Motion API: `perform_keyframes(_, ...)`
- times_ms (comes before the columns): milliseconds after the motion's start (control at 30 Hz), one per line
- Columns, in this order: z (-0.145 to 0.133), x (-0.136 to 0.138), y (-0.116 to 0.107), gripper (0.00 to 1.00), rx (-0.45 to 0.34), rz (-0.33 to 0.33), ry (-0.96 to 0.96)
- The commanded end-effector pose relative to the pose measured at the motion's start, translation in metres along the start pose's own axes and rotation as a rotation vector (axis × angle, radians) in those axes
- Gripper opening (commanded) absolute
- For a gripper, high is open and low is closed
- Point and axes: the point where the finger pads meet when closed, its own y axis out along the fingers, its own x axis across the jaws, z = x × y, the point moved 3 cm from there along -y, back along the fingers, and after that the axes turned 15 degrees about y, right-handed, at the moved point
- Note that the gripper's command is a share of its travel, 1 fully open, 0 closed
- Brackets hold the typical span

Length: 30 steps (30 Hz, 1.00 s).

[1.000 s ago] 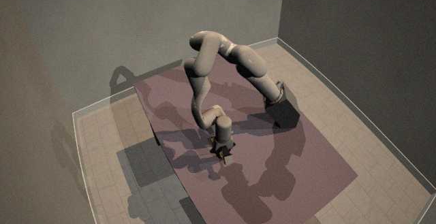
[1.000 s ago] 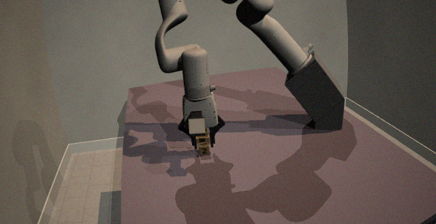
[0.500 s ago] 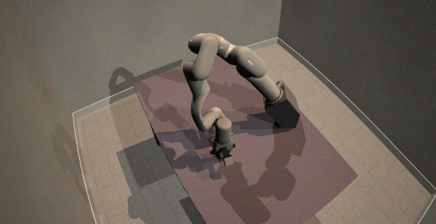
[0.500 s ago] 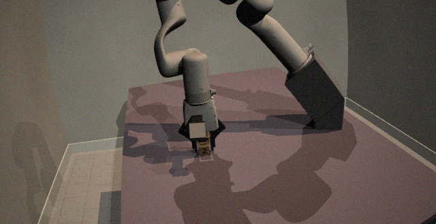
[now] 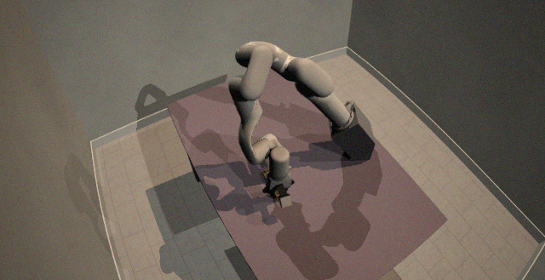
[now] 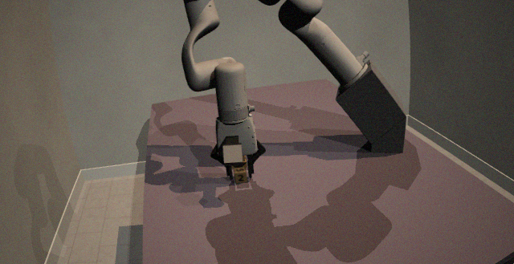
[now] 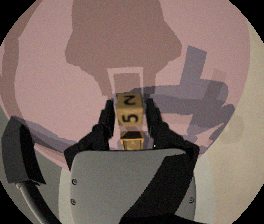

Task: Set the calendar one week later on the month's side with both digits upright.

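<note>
A yellow-brown cube [image 6: 240, 178] [image 7: 129, 109] shows a black 2 facing the exterior camera, upright there, and a 5 on an adjoining face. My gripper [image 5: 278, 192] [image 6: 241, 174] [image 7: 130, 106] is partly open, its black fingers on either side of this cube; the wrist view shows gaps on both sides. A second yellow-brown piece [image 7: 132, 144] with a dark part lies nearer the palm; its digits cannot be read. A pale thin outline [image 7: 125, 70] beyond the cube is lit table between shadows. The tray's floor and the month side cannot be made out.
A small orange-brown object [image 5: 266, 174] shows just behind the gripper. The mauve table [image 5: 409, 212] [image 6: 321, 232] has its left edge not far from the gripper. The arm's dark base [image 5: 355, 141] [image 6: 375, 111] stands to the right. Arm shadows cross the work area.
</note>
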Motion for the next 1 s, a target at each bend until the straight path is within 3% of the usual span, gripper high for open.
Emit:
perform_keyframes(0, 0.0006, 0.0005, -0.0005, 0.49, 0.002, -0.001, 0.000)
perform_keyframes(500, 0.0006, 0.0005, -0.0005, 0.49, 0.002, -0.001, 0.000)
perform_keyframes(533, 0.0006, 0.0005, -0.0005, 0.29, 0.002, -0.001, 0.000)
perform_keyframes(967, 0.0006, 0.0005, -0.0005, 0.29, 0.002, -0.001, 0.000)
